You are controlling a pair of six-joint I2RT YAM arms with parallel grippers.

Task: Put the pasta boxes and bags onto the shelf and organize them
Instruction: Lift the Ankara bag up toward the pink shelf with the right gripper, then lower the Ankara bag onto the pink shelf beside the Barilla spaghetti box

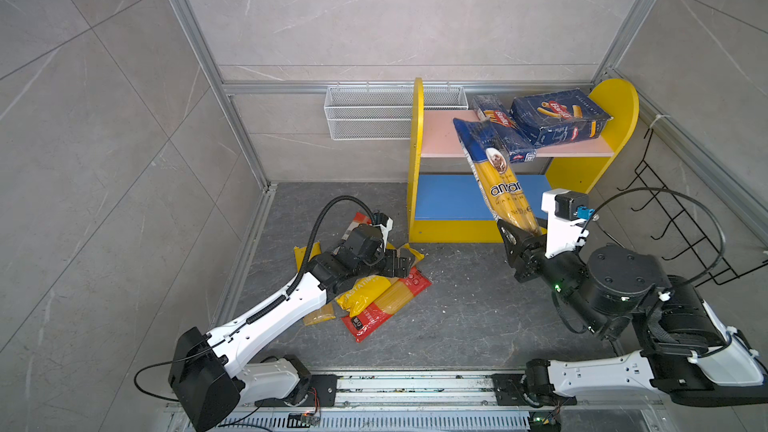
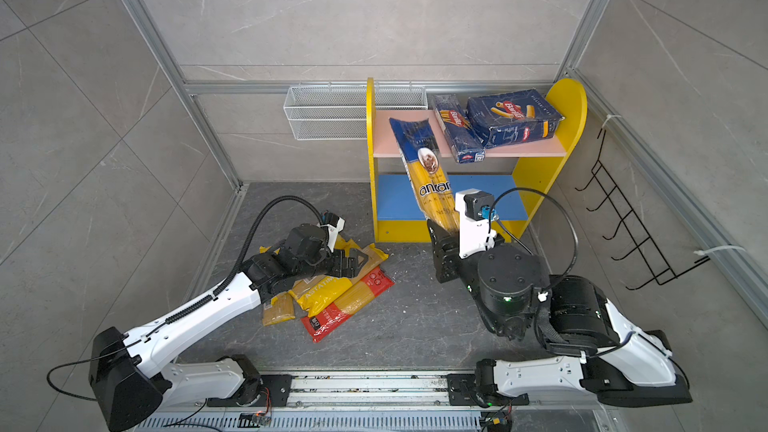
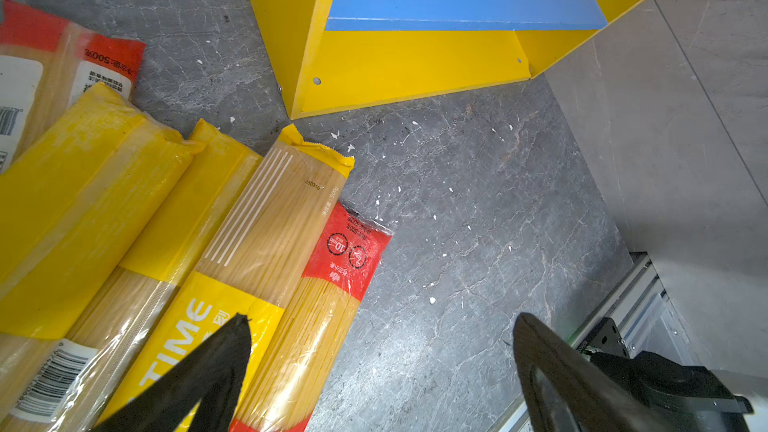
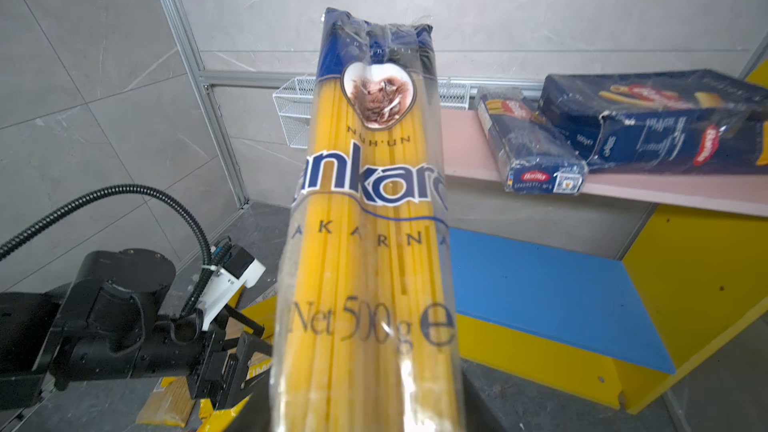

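Right wrist: hand (image 1: 523, 234) behind ankara bag (image 4: 365, 222)

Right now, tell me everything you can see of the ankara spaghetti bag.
The ankara bag is a long, narrow clear-plastic pack, dark blue at its top end, with yellow spaghetti showing through, a heart-shaped food picture and white-edged blue lettering. The right gripper is shut on its bottom end and holds it in the air, tilted with its top toward the pink upper board of the shelf. Whether it touches that board cannot be told.
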